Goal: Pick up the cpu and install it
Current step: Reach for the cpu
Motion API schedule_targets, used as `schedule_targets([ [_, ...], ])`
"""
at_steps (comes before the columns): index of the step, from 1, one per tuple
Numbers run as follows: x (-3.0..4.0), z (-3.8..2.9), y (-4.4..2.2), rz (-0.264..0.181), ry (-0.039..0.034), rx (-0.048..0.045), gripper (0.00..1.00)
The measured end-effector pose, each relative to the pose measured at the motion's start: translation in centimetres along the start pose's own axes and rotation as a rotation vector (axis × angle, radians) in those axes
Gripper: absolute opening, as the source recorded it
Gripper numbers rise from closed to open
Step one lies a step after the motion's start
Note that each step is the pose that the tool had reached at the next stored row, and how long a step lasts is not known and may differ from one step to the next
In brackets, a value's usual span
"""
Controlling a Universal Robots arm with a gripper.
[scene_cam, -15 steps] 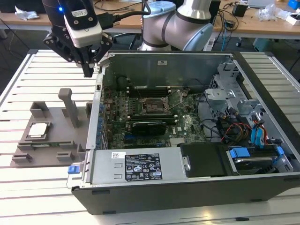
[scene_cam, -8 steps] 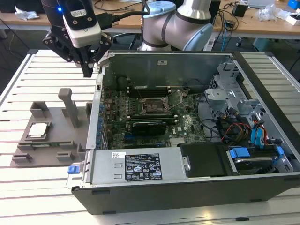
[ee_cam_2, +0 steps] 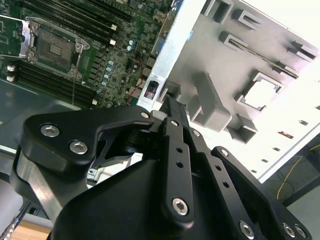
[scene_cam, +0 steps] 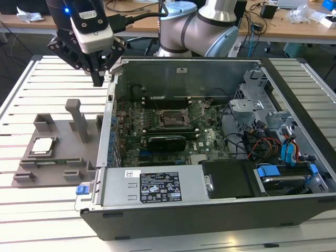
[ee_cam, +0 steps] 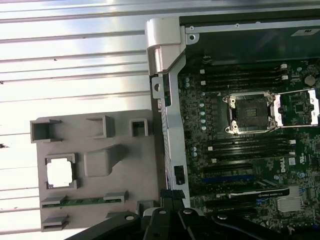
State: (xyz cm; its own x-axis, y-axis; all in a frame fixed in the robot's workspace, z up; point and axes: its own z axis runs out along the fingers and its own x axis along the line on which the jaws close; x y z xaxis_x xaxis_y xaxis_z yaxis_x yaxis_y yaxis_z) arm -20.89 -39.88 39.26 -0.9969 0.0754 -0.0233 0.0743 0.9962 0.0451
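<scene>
cpu point(scene_cam: 42, 146) lay in the tray point(scene_cam: 62, 132), exterior view's lower left; i saw the gripper point(scene_cam: 98, 79) upper left, closed, empty.

White slatted table point(scene_cam: 37, 220) — cluttered wooden desks point(scene_cam: 294, 27) behind.

In the exterior view the arm point(scene_cam: 210, 26) runs out past the upper edge, and the top of the end effector point(scene_cam: 98, 79) is cut off there too. The desk point(scene_cam: 42, 220) is cut off at the lower edge and at both sides.

In the second wrist view the end effector's black body hides much of the tray point(ee_cam_2: 205, 50). Glare bleaches the cpu point(ee_cam_2: 260, 94), so its surface cannot be made out.

In the first wrist view the picture's edge cuts the end effector, the tray, the computer case point(ee_cam: 170, 125) and the open lid point(ee_cam: 300, 107) of the socket point(ee_cam: 248, 112). The socket's pins are too small to tell.
</scene>
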Motion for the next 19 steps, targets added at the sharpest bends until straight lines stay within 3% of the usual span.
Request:
schedule_targets([
  [6,0.39,-0.01,-0.03,0.000,0.0000,0.0000,0.11],
  [19,2.25,-0.04,-0.17,0.000,0.0000,0.0000,0.11],
])
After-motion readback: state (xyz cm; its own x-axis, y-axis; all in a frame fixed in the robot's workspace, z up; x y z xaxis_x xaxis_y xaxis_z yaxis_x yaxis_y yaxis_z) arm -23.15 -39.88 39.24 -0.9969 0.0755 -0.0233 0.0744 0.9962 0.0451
